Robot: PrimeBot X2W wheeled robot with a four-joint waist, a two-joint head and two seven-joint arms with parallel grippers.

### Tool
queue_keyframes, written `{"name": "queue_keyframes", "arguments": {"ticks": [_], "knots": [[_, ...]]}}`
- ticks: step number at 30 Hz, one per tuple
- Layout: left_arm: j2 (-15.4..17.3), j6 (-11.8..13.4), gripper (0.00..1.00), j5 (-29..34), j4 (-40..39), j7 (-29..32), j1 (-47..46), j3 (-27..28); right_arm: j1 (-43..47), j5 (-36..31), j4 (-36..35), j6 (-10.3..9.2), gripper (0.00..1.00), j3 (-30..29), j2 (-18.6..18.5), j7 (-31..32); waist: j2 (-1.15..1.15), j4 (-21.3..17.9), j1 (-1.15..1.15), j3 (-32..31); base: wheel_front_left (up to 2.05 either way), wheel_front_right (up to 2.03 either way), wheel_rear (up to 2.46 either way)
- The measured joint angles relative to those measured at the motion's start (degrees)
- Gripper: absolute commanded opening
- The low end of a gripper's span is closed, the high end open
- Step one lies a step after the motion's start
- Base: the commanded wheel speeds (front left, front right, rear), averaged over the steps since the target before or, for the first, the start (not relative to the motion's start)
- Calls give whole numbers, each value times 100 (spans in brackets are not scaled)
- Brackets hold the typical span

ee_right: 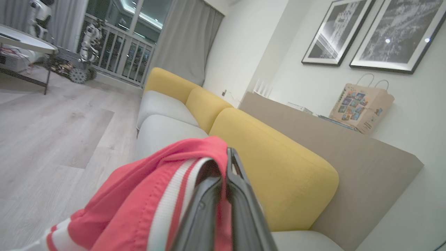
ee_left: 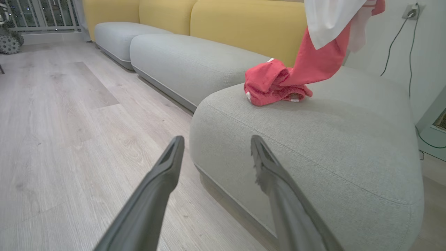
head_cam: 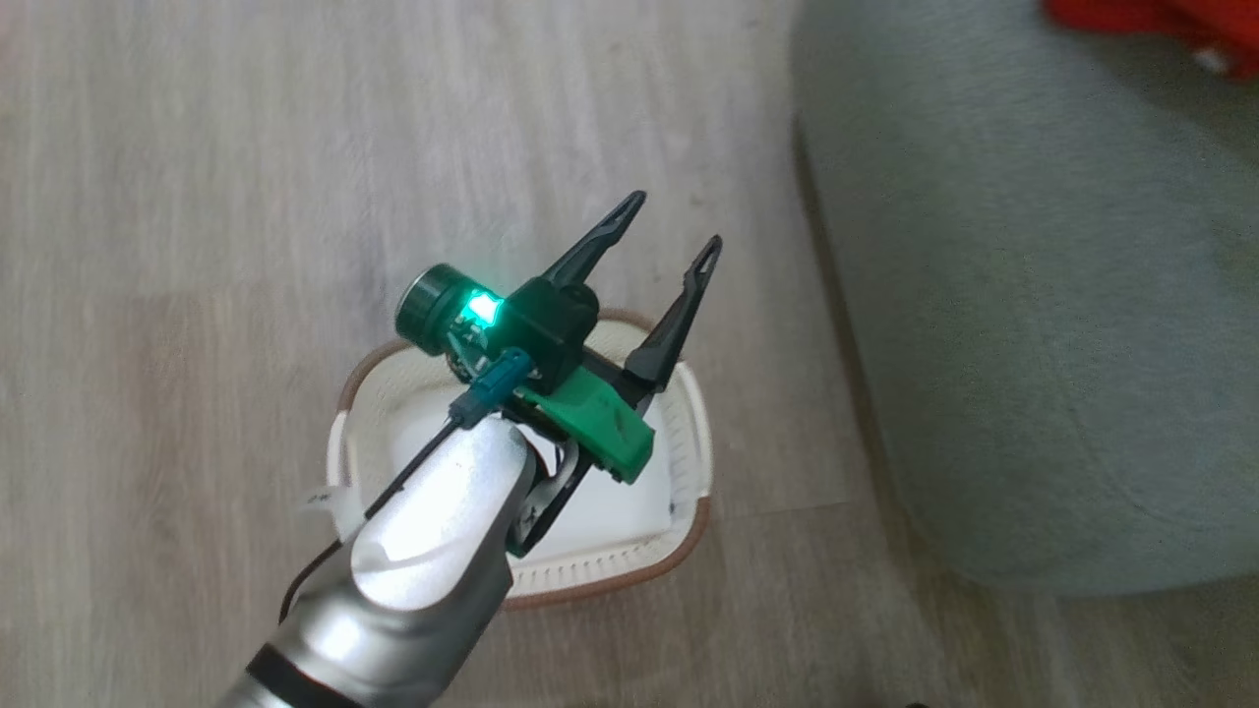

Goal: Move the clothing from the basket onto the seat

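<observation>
Left gripper (head_cam: 674, 218): spread, empty, above basket (head_cam: 600, 570).
Right gripper (ee_right: 226, 167): clenched on clothing (ee_right: 139, 195) at striped hem, over seat (ee_left: 331, 139).
Clothing: soft, light, limp; one bundle lay on seat; pinch a fold.
Basket: seemingly empty; arm hid part.

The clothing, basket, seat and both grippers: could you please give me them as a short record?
clothing: red, heaped on seat, part hanging from above
basket: on floor beside seat, white inside showing
seat: grey, bears clothing
left gripper: open, holds nothing, above basket
right gripper: shut on clothing
</observation>
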Motion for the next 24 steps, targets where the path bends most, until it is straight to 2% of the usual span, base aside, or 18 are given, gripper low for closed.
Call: {"name": "queue_keyframes", "arguments": {"ticks": [6,11,16,19,23,24], "knots": [[46,4,100,116,-186,26,-175,-79,-33,-953,438,0,0,-1201,47,-149,0,459,0,461,0,0,0],[176,58,100,170,-315,85,-235,-89,190,-1613,521,0,0,-2011,601,-186,0,667,1,860,0,0,0],[267,68,100,207,-405,134,-235,-93,816,-2060,594,0,0,-2470,1285,-186,0,745,1,1149,0,0,0],[339,110,100,207,-443,181,-235,-91,1048,-2250,701,0,0,-2679,1518,-186,0,708,1,1208,0,0,0],[372,144,100,207,-490,183,-235,-90,1131,-2382,725,0,0,-2800,1649,-186,0,622,1,1188,0,0,0],[375,159,100,203,-503,183,-235,-90,1139,-2397,700,0,19,-2796,1679,-186,0,599,1,1170,0,0,0]]}}
